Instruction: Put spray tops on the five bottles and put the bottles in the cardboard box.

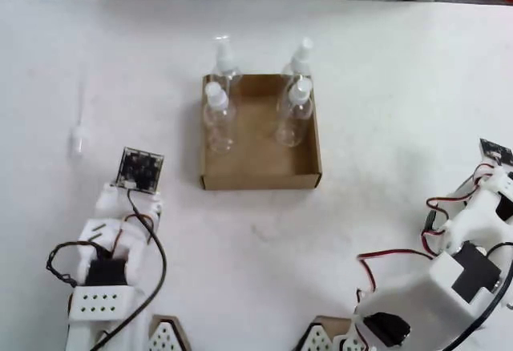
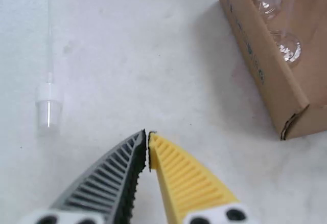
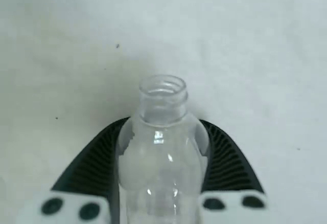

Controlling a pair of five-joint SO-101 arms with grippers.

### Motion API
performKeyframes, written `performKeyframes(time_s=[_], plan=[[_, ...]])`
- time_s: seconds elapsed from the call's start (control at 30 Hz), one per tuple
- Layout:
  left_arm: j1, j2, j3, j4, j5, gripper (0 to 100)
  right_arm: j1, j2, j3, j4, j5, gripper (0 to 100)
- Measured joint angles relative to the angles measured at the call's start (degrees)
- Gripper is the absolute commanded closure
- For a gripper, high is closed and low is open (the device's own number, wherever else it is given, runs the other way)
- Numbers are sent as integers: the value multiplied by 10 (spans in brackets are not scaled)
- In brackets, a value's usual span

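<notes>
Clamped between the right gripper's (image 3: 163,124) black jaws, far right of the cardboard box (image 1: 260,180), is an uncapped clear bottle (image 3: 162,155), while the left gripper (image 2: 148,134), jaws pressed together, hangs left of the box near a loose spray top (image 2: 48,112), and four topped bottles (image 1: 218,117) stand in or against the box.

Nothing in these views can be read as a word, number or sign. The only print is a short row of small bluish marks (image 2: 250,50) along the outer wall of the cardboard box (image 2: 271,98), on the side facing the left edge of the table (image 2: 153,55). They are too small and blurred to tell whether they are letters, figures or symbols.
</notes>
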Motion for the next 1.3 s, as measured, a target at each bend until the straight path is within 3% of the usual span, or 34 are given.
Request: performKeyframes(time_s=[0.33, 0.43, 0.7, 0.93, 1.3], plan=[[-11, 0, 0, 1, 0, 976, -1, -66, -18, 148, 0, 982], [-14, 0, -25, 46, 0, 976, -8, -94, -4, 156, 0, 982], [-40, 0, -181, 237, 0, 973, -80, -186, 141, 101, -41, 982], [-120, 13, -302, 275, 0, 972, -118, -221, 235, 24, -51, 982], [-207, 405, -538, 275, 0, 972, -118, -222, 239, 11, -52, 982]])
